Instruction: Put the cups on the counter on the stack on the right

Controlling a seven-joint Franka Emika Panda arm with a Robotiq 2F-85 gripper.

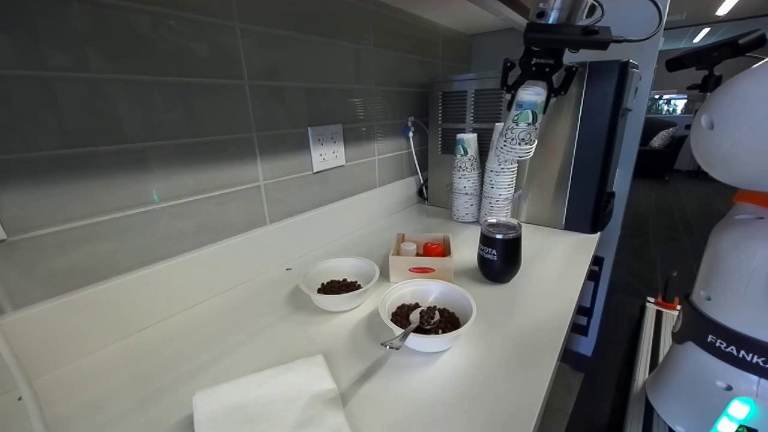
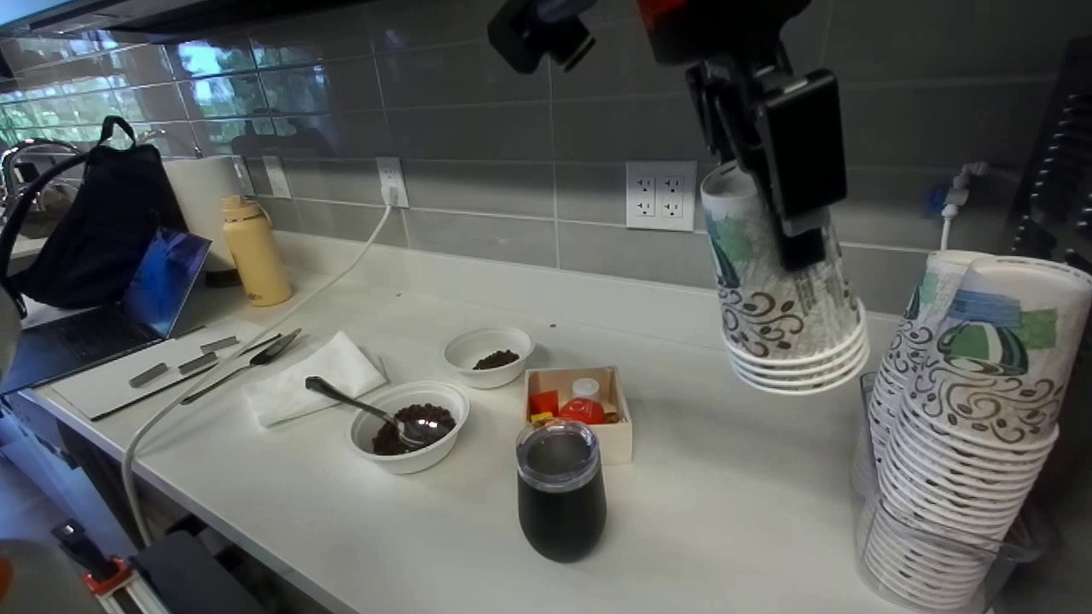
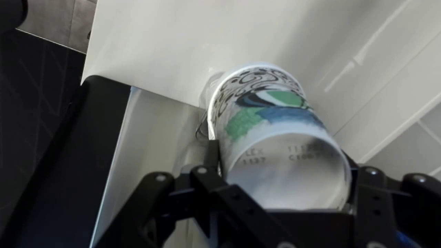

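My gripper [image 1: 529,107] is shut on a short nested group of whitish printed cups [image 1: 519,132], held mouth-down and tilted in the air above the counter [image 1: 510,372]. The held cups also show in an exterior view [image 2: 781,298], apart from and left of the two columns. The taller stack [image 1: 498,186] stands mouth-down at the counter's far end, beside a shorter column [image 1: 466,180]. In an exterior view the stack [image 2: 981,426] stands in front, partly in a clear holder [image 2: 947,537]. In the wrist view the held cups [image 3: 265,103] fill the jaws [image 3: 280,155] and hide most of the columns.
A steel and black machine [image 1: 552,156] stands right behind the columns. A dark tumbler [image 1: 500,249], a small wooden crate [image 1: 421,267] and two white bowls [image 1: 427,342] [image 1: 339,306] stand on the counter. The tiled wall [image 1: 312,78] runs along the back.
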